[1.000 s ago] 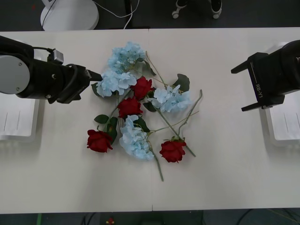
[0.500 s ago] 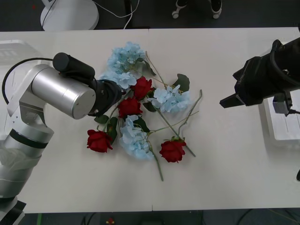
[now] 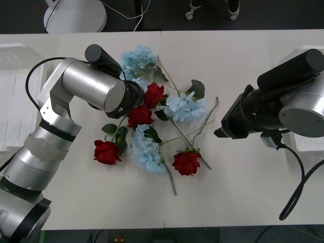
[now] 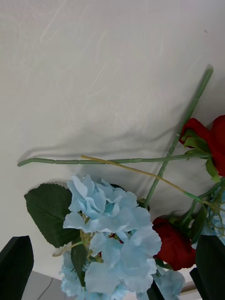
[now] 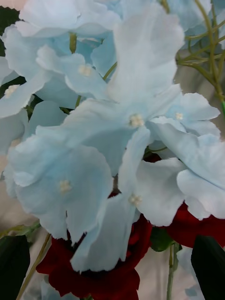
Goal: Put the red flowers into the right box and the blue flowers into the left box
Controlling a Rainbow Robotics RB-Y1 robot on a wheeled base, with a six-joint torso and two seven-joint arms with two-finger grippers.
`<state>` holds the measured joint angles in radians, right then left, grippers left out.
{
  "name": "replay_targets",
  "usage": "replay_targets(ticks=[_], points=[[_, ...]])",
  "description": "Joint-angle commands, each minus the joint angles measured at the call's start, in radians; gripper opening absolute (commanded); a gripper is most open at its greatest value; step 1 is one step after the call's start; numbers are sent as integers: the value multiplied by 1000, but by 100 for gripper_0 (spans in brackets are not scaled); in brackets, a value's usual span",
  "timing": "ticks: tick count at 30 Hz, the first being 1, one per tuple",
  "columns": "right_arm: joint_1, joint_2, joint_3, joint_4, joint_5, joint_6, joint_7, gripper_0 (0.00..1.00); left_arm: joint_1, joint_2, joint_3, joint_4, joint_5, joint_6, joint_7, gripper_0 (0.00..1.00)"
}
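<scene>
The flowers lie in a loose heap at the middle of the white surface [image 3: 243, 202], and the heap serves as the landmark. The blue flowers [image 3: 146, 152] sit at its far, left, right and near parts; the red flowers [image 3: 140, 116] are mixed among them, one at its centre, one just beyond that, two at its near edge.

The left pincer [image 5: 112, 274] is down on the heap's left side, where the left arm covers one blue head in the front view. From the left wrist, its black fingers [image 5: 13, 262] stand spread, with pale blue petals just ahead of them and a red bloom [image 5: 93, 272] lying between them, not pinched.

The right pincer [image 4: 112, 269] hangs at the heap's right side, beside the long bent stems. Its fingers [image 4: 16, 265] are spread too; a blue head [image 4: 110, 234] with a dark leaf lies between them, a red bloom [image 4: 173, 243] beside it.

The left box [image 3: 15, 96] lies well left of the heap, partly behind the left arm. The right box [image 3: 311, 144] lies well right of it, mostly under the right arm.
</scene>
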<state>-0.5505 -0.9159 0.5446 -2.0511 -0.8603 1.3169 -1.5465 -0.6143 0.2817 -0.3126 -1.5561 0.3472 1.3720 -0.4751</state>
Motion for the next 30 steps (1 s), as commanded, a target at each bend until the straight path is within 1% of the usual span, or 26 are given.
replay_targets(ticks=[1, 6, 12, 18, 27, 28, 29, 30], points=[[9, 108, -3, 38, 72, 33, 14, 100, -74, -39, -10, 54, -19, -5, -19, 100], [9, 193, 14, 111, 155, 42, 14, 100, -125, -67, 1, 162, -36, -47, -13, 100], [9, 276, 66, 192, 264, 42, 16, 100, -163, -75, 29, 237, -34, -88, -11, 100], [11, 364, 72, 282, 360, 42, 16, 100, -173, -76, 38, 332, -47, -203, -11, 100], [11, 457, 72, 359, 460, 42, 16, 100, -209, -88, 84, 465, -76, -326, -28, 100], [14, 470, 72, 365, 474, 41, 16, 100, -211, -88, 84, 481, -79, -344, -30, 97], [17, 482, 72, 368, 491, 41, 16, 100, -214, -88, 84, 492, -82, -360, -33, 81], [18, 486, 72, 370, 495, 41, 16, 100, -214, -88, 84, 495, -83, -364, -34, 67]])
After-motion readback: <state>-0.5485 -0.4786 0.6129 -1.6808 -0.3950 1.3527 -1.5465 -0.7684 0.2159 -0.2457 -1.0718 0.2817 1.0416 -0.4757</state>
